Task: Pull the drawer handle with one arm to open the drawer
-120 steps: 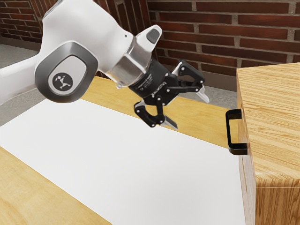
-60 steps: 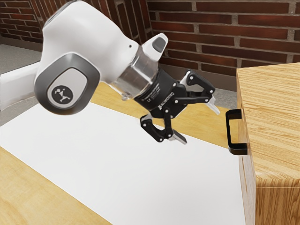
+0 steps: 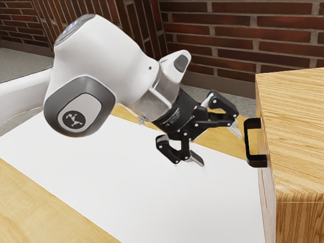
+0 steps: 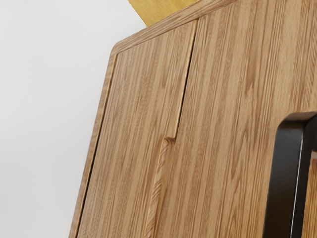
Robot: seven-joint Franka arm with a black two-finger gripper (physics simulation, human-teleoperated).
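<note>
Exterior view, nearest first: a wooden bench (image 3: 30,212) runs across the foreground, and a large white mat (image 3: 126,182) lies flat on it and covers most of its top. At the exterior view's right a light wooden cabinet (image 3: 293,131) stands on the bench, with its grained side toward the camera and its front facing the arm.

Above the mat, the white Franka arm (image 3: 101,86) comes in from the exterior view's left and slopes down toward the cabinet. Its black claw (image 3: 217,147) hangs clear of the mat with both fingers spread wide and nothing between them. One fingertip points down at the mat; the other reaches toward the cabinet front.

The drawer handle (image 3: 247,144), a black U-shaped bar set upright, stands out from the cabinet's front just beyond the claw. The higher fingertip is close beside the bar's upper end, with a small gap between them. The drawer front that carries the bar sits flush with the cabinet body.

Farther back, behind the bench and cabinet, is a red brick wall (image 3: 243,30).

From the wrist view, the drawer front (image 4: 223,124) is seen close up, its grain running lengthwise. The handle (image 4: 285,183) is a dark bar near one side, and the white mat (image 4: 44,99) lies beyond the cabinet's edge.
</note>
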